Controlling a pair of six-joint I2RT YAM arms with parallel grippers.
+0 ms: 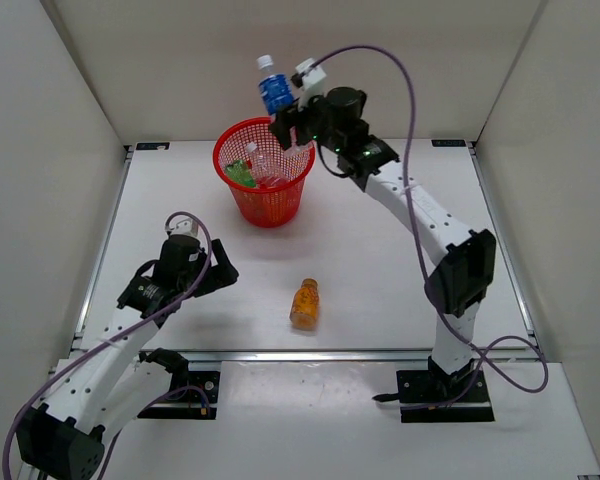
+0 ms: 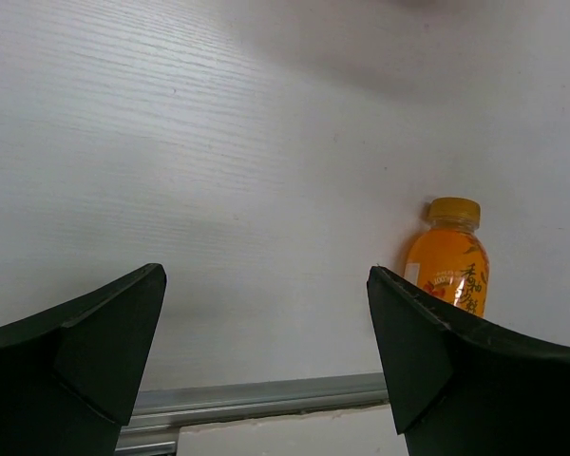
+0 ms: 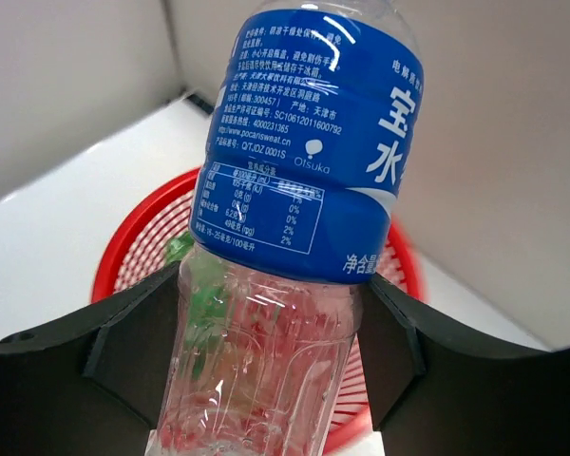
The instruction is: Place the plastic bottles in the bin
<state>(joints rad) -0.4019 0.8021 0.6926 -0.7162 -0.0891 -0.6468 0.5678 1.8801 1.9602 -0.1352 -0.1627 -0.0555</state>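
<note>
the right gripper (image 3: 271, 351) is pinching the blue-labelled bottle (image 3: 304, 142) over the bin (image 1: 230, 185), probably needing only a release; the left gripper (image 2: 266, 351) is hanging spread, empty.

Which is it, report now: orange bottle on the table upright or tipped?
Tipped: the orange bottle lies flat on the table, its side facing up.

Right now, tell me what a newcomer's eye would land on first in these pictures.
The blue-labelled bottle, clamped in the right gripper and held up over the red basket at the far side of the table, stands out first. Next comes the lone orange bottle lying near the front edge, with the open left gripper hovering to its left.
</note>
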